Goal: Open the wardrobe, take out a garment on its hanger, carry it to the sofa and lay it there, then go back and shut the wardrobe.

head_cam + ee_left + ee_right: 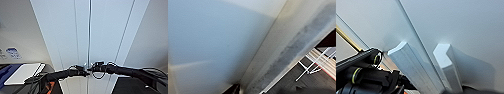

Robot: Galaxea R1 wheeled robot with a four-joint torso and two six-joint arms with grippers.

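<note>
1. White panels take up most of what I see: the wardrobe (100, 30) stands right in front of me, both tall doors shut, the seam between them running straight down the middle.
2. Both my arms reach in toward that seam at handle height. I judge this is either the start of the opening or the end of the closing; the doors alone don't tell me which.
3. To the side, lower down, a white board (21, 73) lies flat on a dark surface, well apart from the wardrobe.
4. My left gripper (84, 73) sits just at the seam, on the left door's side. I cannot tell whether its fingers are apart or together.
5. My right gripper (91, 69) meets it from the other side, right by the seam. Its fingers I cannot make out either.
6. From my right wrist, the two small white handles (411, 67) stand side by side, one on each door edge, close to the gap.
7. A blue label (13, 53) shows on the wall to the left; its writing is too blurred to read.
</note>
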